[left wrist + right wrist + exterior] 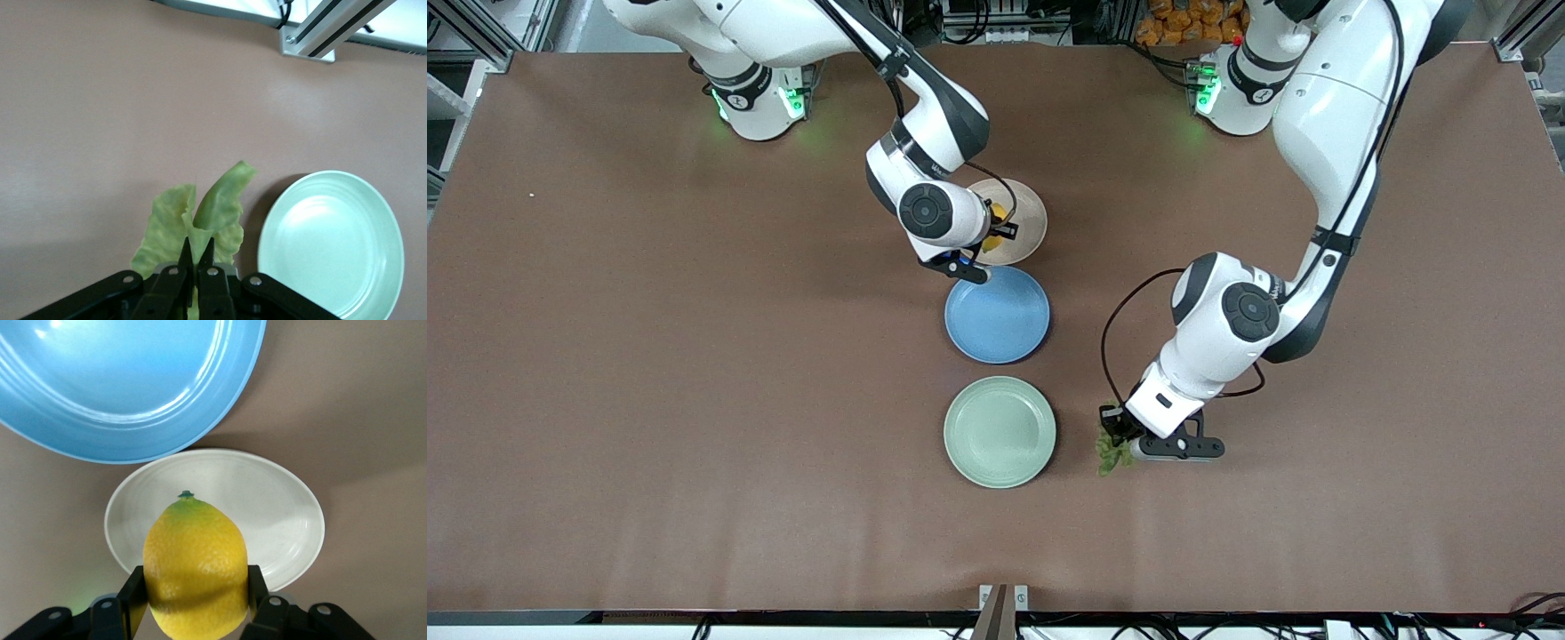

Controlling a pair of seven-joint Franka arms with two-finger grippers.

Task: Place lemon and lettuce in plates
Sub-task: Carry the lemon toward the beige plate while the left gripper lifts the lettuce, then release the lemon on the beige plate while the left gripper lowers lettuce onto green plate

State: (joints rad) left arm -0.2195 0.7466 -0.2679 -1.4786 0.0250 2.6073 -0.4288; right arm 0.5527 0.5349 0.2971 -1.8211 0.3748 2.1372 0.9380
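Right wrist view shows the right gripper [193,600] clamped on the small oval yellow lemon [195,567] over the pale beige round plate [280,500] — release looks next. The left gripper [195,263] pinches the ruffled green lettuce leaf [213,207] beside the mint-green round plate [333,243] — it must carry it over.

a round, shallow blue plate [997,315] with a glossy raised rim sits on the brown matte table [649,373]. at the table's edge nearest the front camera, a silver aluminium rail bracket [1003,603] sticks up.

White glossy arms, black joint caps, black cables, green base lights.
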